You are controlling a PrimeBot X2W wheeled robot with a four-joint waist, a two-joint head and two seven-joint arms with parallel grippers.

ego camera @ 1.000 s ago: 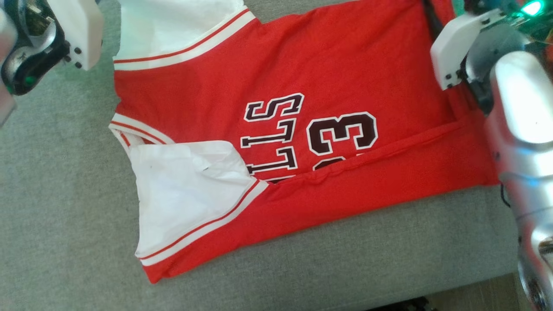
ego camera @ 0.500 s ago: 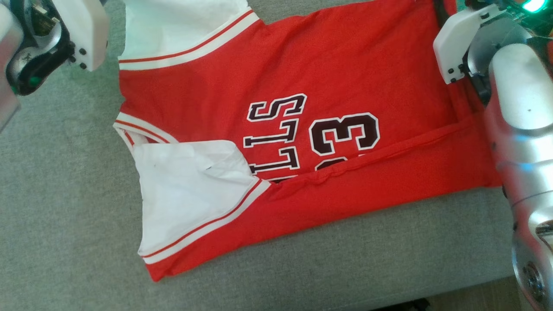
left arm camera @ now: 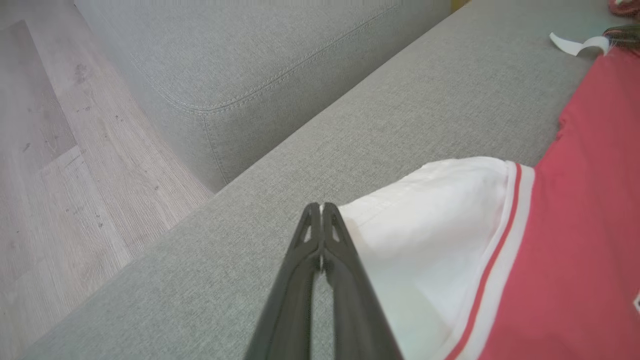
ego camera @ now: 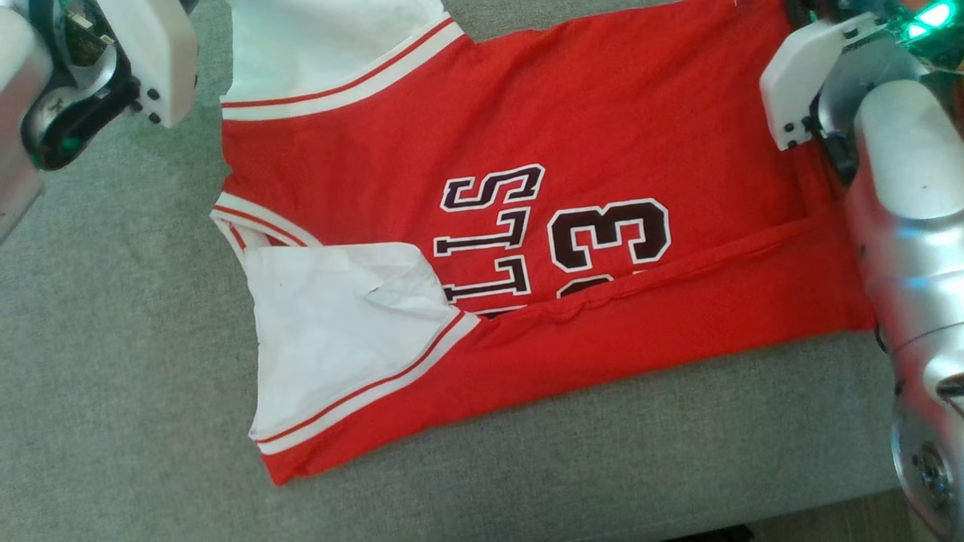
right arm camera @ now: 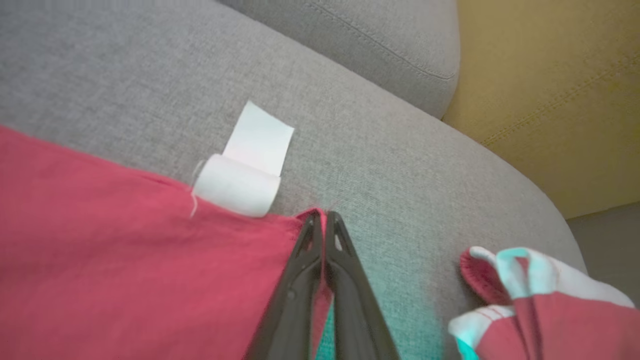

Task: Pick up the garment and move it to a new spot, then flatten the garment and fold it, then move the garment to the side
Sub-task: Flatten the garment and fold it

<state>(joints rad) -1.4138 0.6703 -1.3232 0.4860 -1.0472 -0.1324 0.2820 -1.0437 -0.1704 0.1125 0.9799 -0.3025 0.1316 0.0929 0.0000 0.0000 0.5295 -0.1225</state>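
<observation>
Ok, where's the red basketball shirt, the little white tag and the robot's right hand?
red basketball shirt [ego camera: 640, 135], head view, plain red cloth above the number.
little white tag [right arm camera: 240, 187], right wrist view, its rolled end.
right hand [right arm camera: 324, 215], right wrist view, between its dark fingertips.

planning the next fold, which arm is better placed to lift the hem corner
Right. The right tool is shut on the jersey at its hem corner by the tag; the left tool is at the armhole end.
</observation>
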